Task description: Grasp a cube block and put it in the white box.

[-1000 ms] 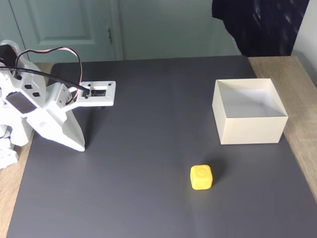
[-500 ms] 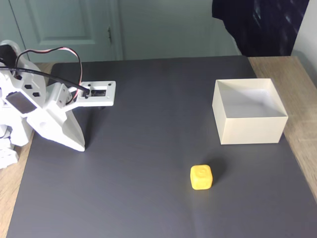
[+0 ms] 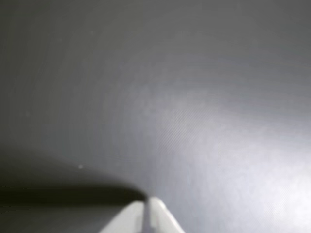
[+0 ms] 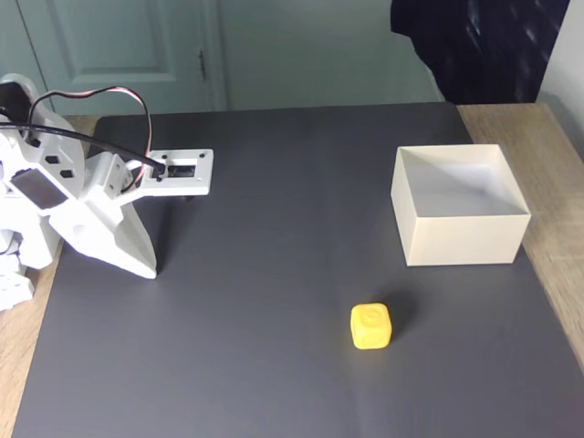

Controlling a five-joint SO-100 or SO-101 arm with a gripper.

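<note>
The yellow cube block [image 4: 370, 327] sits on the dark grey mat [image 4: 274, 274], near the white box [image 4: 459, 205] and in front of its left corner in the fixed view. Well apart from the box, at the mat's left edge, the white gripper [image 4: 151, 271] rests tip-down, its fingers [image 3: 158, 213] pressed closed on nothing.

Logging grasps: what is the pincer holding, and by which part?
Nothing. The pincer is shut and empty over the mat; the cube block sits apart.
</note>
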